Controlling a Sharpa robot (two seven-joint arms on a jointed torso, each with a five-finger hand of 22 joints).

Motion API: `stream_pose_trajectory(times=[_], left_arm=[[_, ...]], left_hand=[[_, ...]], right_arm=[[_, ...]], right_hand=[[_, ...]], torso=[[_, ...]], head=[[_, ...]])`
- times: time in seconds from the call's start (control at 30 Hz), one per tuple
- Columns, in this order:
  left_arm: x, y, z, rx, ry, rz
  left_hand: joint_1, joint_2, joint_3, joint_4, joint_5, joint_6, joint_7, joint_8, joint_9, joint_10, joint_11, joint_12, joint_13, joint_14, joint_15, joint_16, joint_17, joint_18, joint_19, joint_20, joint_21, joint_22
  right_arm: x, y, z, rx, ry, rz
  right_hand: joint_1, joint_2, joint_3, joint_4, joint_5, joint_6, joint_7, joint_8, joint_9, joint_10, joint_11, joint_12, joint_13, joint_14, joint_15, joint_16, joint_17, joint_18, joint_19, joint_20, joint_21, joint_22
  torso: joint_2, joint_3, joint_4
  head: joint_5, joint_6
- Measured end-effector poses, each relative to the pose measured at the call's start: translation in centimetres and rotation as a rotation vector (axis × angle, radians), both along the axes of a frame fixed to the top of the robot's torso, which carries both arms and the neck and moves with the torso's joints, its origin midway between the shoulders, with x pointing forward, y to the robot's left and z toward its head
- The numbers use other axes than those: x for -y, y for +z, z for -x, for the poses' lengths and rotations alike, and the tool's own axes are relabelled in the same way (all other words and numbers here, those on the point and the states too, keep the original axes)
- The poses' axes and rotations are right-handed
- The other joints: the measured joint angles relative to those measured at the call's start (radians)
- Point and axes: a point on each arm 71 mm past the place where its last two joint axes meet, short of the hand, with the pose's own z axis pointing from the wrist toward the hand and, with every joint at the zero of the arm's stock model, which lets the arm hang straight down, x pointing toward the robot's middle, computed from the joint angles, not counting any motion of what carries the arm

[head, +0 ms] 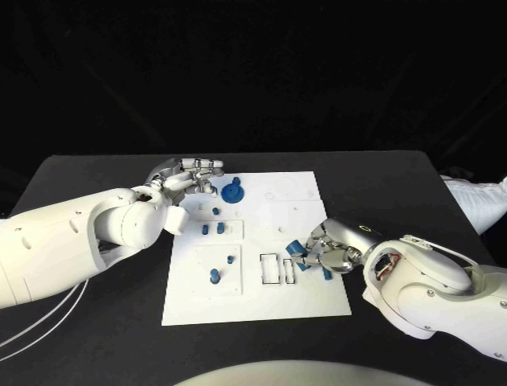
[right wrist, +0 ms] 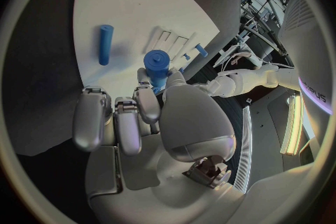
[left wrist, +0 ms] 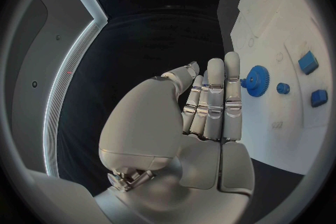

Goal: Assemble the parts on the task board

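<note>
Between my 2 hands lies the white board (head: 279, 305) on the black table (head: 415, 173). Beside my left hand (head: 190, 177), at the board's far left corner, a blue gear (head: 232, 192) stands on the board, just past my fingertips (left wrist: 231, 61); those fingers are straight and pressed together, holding nothing. Small blue blocks (head: 213, 228) sit on the board nearer my body. At the board's right edge my right hand (head: 332, 251) curls around a blue cylinder (right wrist: 158, 65), pinching it. Nearer my body a blue peg (right wrist: 105, 45) lies flat on the board.
</note>
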Motion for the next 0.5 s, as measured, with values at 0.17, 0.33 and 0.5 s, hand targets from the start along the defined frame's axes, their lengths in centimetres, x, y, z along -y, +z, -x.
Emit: stream_pose_trajectory(times=[0.17,0.33,0.5], left_arm=[[0.1,-0.1,0.0,-0.001,-0.002,0.001],[0.2,-0.1,0.0,-0.002,-0.003,0.001],[0.2,-0.1,0.1,-0.003,-0.005,0.002]], left_hand=[[0.000,0.000,0.000,0.000,0.000,-0.004,0.004,0.000,0.000,-0.004,-0.004,0.000,-0.001,0.000,0.000,0.000,-0.001,0.000,0.000,0.000,0.000,-0.001],[0.000,0.000,0.000,0.000,0.000,-0.004,0.004,0.000,0.000,-0.004,-0.004,0.000,-0.001,0.000,0.000,0.000,-0.001,0.000,0.000,0.000,0.000,-0.001],[0.000,0.000,0.000,0.000,0.000,-0.004,0.004,0.000,0.000,-0.004,-0.004,0.000,-0.001,0.000,0.000,0.000,-0.001,0.000,0.000,0.000,0.000,-0.001]], right_arm=[[-0.8,0.0,0.1,-0.020,0.006,-0.028],[-1.7,-0.2,0.0,-0.047,0.019,-0.040],[-2.4,-0.7,-0.1,-0.083,0.031,-0.041]], right_hand=[[0.000,0.000,-0.003,-0.003,0.012,0.005,0.002,0.000,0.001,-0.003,-0.003,0.000,0.000,0.000,0.000,0.000,0.000,0.000,0.000,0.000,0.000,0.000],[-0.002,0.003,-0.008,-0.003,0.016,0.010,0.004,0.008,0.006,-0.003,-0.003,0.000,0.000,-0.003,-0.003,0.000,0.000,0.000,0.000,0.000,0.000,0.002],[-0.007,0.017,-0.013,-0.001,0.016,0.014,0.007,0.008,0.008,-0.015,0.004,0.000,0.030,0.000,-0.007,0.000,0.000,0.000,0.004,-0.004,0.000,0.002]], torso=[[0.000,-0.0003,0.0006],[0.001,-0.0014,0.0001],[0.001,-0.0012,-0.0010]], head=[[0.003,0.000],[0.006,-0.001],[0.011,-0.003]])
